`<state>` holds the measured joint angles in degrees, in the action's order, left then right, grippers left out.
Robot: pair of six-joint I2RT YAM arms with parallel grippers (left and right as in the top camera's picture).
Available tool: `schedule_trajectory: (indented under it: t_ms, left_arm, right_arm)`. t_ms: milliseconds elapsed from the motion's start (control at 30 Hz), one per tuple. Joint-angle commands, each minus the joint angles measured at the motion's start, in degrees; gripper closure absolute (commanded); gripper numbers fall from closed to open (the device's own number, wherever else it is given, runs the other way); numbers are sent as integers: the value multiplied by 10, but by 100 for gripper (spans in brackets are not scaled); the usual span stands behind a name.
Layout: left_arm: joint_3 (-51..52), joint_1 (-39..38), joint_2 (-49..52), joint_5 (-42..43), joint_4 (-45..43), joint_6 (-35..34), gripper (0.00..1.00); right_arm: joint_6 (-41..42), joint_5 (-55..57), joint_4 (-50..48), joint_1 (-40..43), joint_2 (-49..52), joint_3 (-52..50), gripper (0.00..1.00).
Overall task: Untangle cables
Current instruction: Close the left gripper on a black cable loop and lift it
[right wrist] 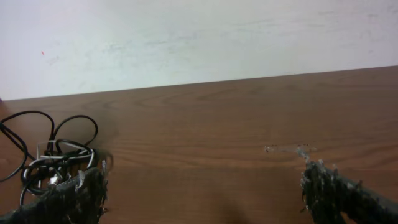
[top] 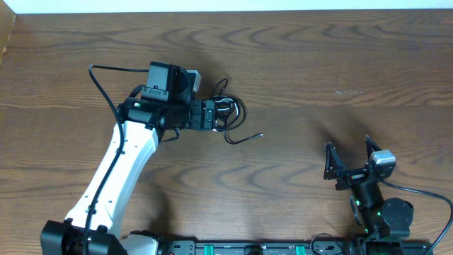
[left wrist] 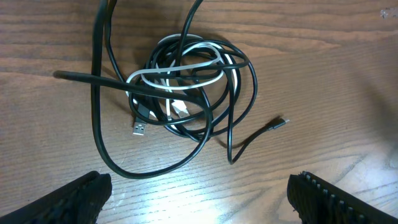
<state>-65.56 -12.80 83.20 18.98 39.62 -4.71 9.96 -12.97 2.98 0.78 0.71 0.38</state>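
Jaws: your left gripper (left wrist: pixel 199 184) stands wide open with nothing between its fingers, poised directly above the tangle, a placement that suggests a descent onto one strand is the step in hand. Your right gripper (top: pixel 349 157) is likewise spread wide and empty, held well apart near the table's front edge, where it keeps out of the working arm's way. The wooden table (top: pixel 318 64) carries everything. The cables (left wrist: pixel 186 93) lie on it as one knotted bundle under the left gripper; no cord looks freed, so the task appears to be at its start. An outer black loop (left wrist: pixel 96 124) sweeps wide from the knot toward the left finger and is probably the easiest strand to pinch alone. The white cable (left wrist: pixel 177 70) arcs through the centre, crossed over and under by black cords, which will likely resist a straight pull. A silver USB plug (left wrist: pixel 139 129) rests at the knot's edge. A thin black tail ends in a small plug (left wrist: pixel 280 122) lying free beside the bundle. Nothing else on the table obstructs your approach.
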Motion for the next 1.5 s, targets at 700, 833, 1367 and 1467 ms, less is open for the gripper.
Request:
schedule_trajectory:
  t_ms: [700,833,1367,1467]
  left_arm:
    - [-14,1,0,-1,-12,-5,4]
    - [-14,1,0,-1,-12,-5,4]
    - [-14,1,0,-1,-19,-5,4]
    - [-14,1,0,-1,-25,-5,4]
  right_arm:
    - [-8,6,3,-2,-3,-1,1]
    - [-8,6,3,-2,-3,-1,1]
    - [-8,6,3,-2,-3,-1,1]
    - [-8,6,3,-2,-3,-1,1]
